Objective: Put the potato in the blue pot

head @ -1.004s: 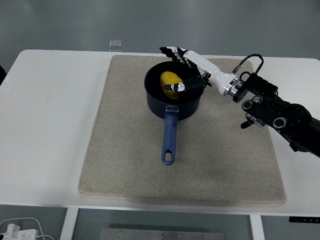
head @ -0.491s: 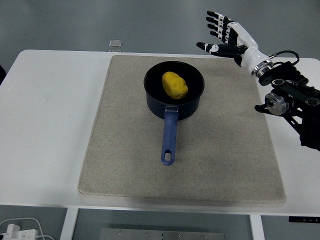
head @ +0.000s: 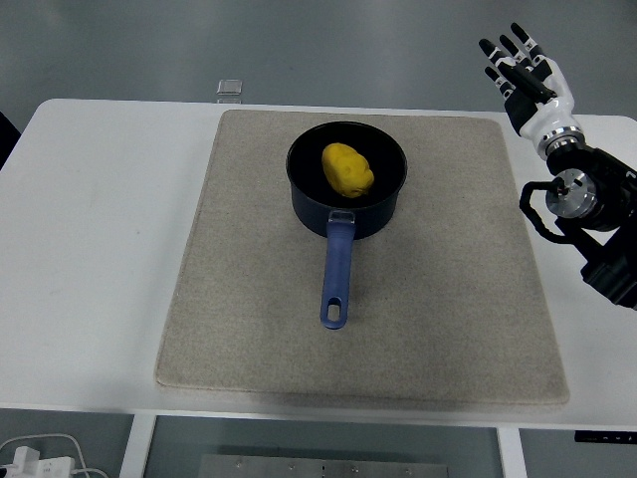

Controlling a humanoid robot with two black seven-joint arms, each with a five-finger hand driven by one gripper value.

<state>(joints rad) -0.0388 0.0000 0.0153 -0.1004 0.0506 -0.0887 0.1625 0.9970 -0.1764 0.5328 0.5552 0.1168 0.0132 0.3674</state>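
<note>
A yellow potato point(head: 346, 169) lies inside the dark blue pot point(head: 383, 204), which stands on the beige mat point(head: 259, 299) toward the back, its blue handle point(head: 336, 274) pointing at the near edge. My right hand point(head: 523, 75) is raised at the far right, well away from the pot, fingers spread and holding nothing. Only a sliver of the left arm shows at the left edge.
A small clear square object point(head: 230, 89) sits at the table's back edge behind the mat. White tabletop point(head: 90, 249) runs along the mat's left and right sides. Cables and a plug lie on the floor at the bottom left.
My right hand let go of the potato inside the pot, then lifted and drew back to the right, ending raised beyond the mat's right edge. The potato stays in the pot.
</note>
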